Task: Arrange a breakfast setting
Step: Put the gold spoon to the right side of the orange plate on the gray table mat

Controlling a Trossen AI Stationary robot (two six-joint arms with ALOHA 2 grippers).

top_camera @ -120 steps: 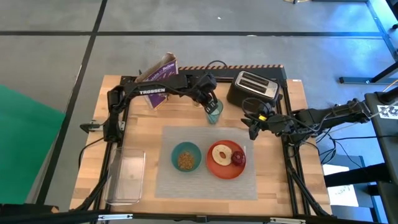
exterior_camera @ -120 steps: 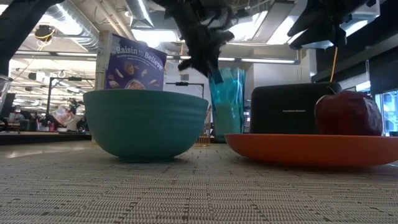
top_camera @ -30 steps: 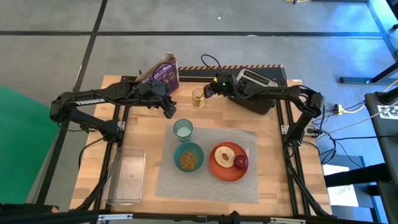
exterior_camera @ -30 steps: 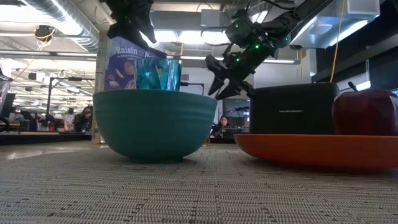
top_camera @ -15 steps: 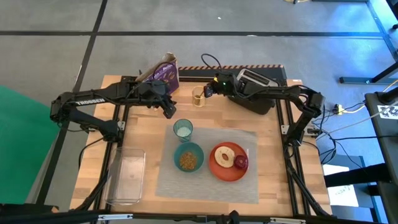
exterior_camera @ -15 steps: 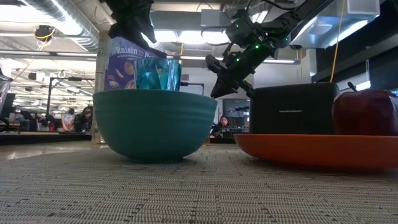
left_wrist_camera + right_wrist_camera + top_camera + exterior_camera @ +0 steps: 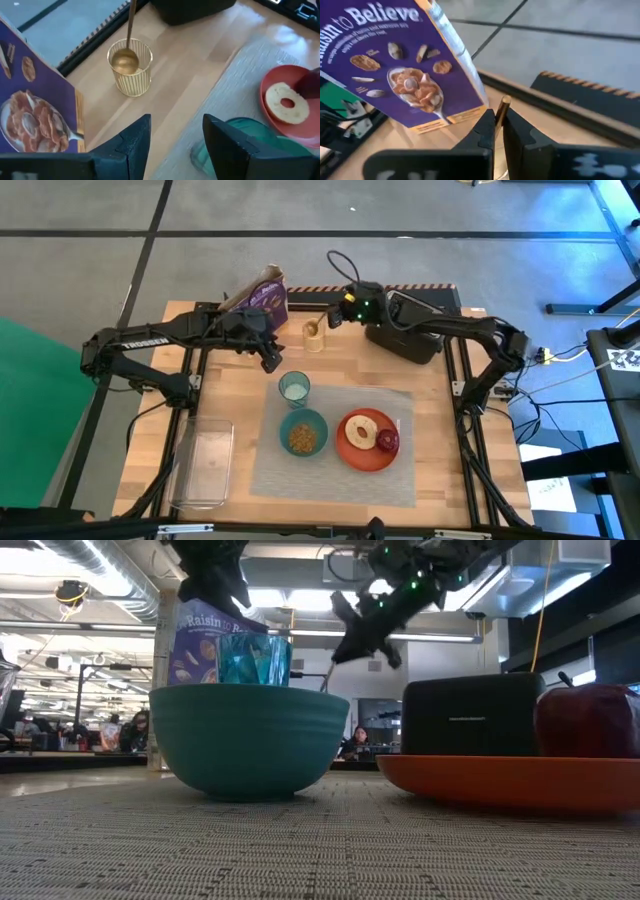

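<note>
The grey placemat (image 7: 335, 470) carries the teal bowl (image 7: 302, 433) and the orange-red plate (image 7: 365, 442) with the bagel (image 7: 356, 426) and the dark-red fruit (image 7: 386, 439). The translucent teal cup (image 7: 293, 387) stands at the mat's far left corner. My right gripper (image 7: 335, 319) is shut on the gold spoon (image 7: 131, 20), whose bowl end (image 7: 124, 61) sits in the mouth of a gold wire holder (image 7: 313, 337). My left gripper (image 7: 270, 360) is open and empty, just left of and beyond the cup. My right gripper pinches the spoon's handle just below its free end (image 7: 503, 107) between its two fingers (image 7: 486, 127). The fingers come slanting from the table's right and far side. The spoon hangs steeply below them, its bowl end inside the wire holder.
A purple cereal box (image 7: 262, 298) stands left of the wire holder. The black toaster (image 7: 405, 325) sits at the far edge under my right arm. A clear plastic tray (image 7: 205, 463) lies at the near left. People show in the room beyond (image 7: 355, 737).
My right gripper has gone up and a little toward the table's far edge, drawing the spoon up with it; the spoon's bowl end has stayed within the wire holder.
</note>
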